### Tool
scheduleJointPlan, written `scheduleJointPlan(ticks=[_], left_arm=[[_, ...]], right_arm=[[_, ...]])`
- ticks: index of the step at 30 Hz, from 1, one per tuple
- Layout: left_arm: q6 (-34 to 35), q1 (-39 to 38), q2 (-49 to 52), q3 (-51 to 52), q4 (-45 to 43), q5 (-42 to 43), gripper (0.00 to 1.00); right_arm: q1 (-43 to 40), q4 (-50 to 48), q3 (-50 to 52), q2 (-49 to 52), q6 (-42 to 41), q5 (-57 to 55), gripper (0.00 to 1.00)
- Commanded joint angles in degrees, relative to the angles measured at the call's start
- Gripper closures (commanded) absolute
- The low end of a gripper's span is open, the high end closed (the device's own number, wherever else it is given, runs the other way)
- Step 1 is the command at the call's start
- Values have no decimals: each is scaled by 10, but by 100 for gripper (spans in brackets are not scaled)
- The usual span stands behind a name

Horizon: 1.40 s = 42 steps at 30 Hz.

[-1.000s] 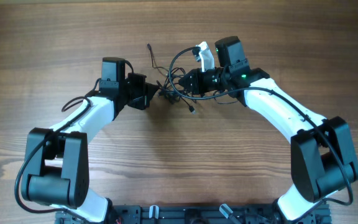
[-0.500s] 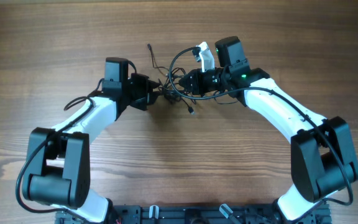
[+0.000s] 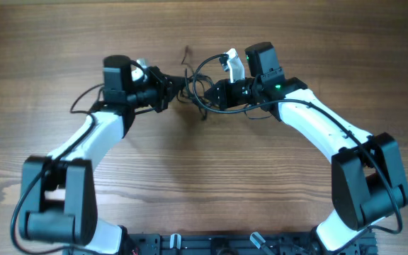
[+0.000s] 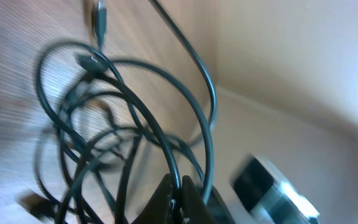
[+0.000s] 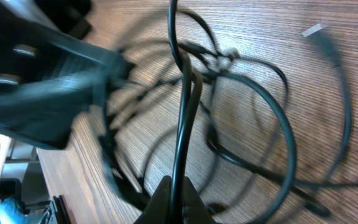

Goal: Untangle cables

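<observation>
The cables (image 3: 195, 88) are a bunch of thin black looped wires between my two grippers at the middle back of the table. My left gripper (image 3: 170, 86) is shut on one strand at the bunch's left side; in the left wrist view (image 4: 179, 190) the loops (image 4: 123, 118) hang in front of the jaws. My right gripper (image 3: 213, 92) is shut on another strand at the bunch's right side, seen running up from the jaws (image 5: 176, 190) in the right wrist view. A white bracket sticks up on the right gripper.
The wooden table (image 3: 204, 184) lies under both arms. A loose cable tip (image 3: 187, 51) lies just behind the bunch. The left arm's own thicker cable (image 3: 87, 108) loops beside its forearm.
My left gripper has moved up and toward the back, holding a strand. The bunch has been lifted and pulled with it, and the loose tip has shifted. The right arm has stayed still.
</observation>
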<state>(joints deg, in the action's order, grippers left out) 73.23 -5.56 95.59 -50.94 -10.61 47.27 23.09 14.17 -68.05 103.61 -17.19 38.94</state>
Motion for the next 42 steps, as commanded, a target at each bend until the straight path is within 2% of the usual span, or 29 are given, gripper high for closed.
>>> scheduleJointPlan(ticks=[1,3,5,8,12,16,26,31,32,33,34,36,37,38,39,40,42], left_arm=[[-18,26,-62,-3,-3,81,96],[-16,32,-77,-3,-3,89,96],[-17,40,-93,-3,-1,102,96],[-22,49,-101,-3,36,104,96],[-83,71,-101,-3,112,94,96],[-116,103,-101,-3,175,82,96],[-116,212,-101,-3,183,134,96],[-182,251,-101,-3,231,118,96],[-200,251,-101,-3,247,103,87],[-210,251,-101,-3,257,90,66],[-223,249,-101,-3,270,70,52],[-245,245,-101,-3,297,19,35],[-258,243,-101,-3,309,-10,31],[-276,240,-101,-3,315,-35,27],[-301,235,-101,-3,315,-48,25],[-329,228,-101,-3,314,-54,22],[-377,205,-101,-3,298,-54,22]], right_arm=[[-2,1,-8,11,22,-3,96],[-3,1,-8,11,19,-6,96],[-2,3,-8,11,-18,-47,96],[-2,4,-8,11,-40,-80,96],[-2,13,-8,11,-49,-130,96],[-2,25,-8,11,-53,-163,96],[-2,28,-8,11,-53,-172,95],[-2,30,-8,11,-53,-179,95],[-2,30,-8,11,-53,-167,86],[-2,30,-8,11,-53,-154,81],[-2,30,-8,11,-52,-147,80],[-2,30,-8,11,-52,-134,73],[-2,29,-8,11,-48,-126,61],[-2,27,-8,11,-36,-115,44],[-2,22,-8,11,-17,-98,34],[-3,17,-9,11,-8,-89,25],[-11,-8,-11,11,-9,-42,18]])
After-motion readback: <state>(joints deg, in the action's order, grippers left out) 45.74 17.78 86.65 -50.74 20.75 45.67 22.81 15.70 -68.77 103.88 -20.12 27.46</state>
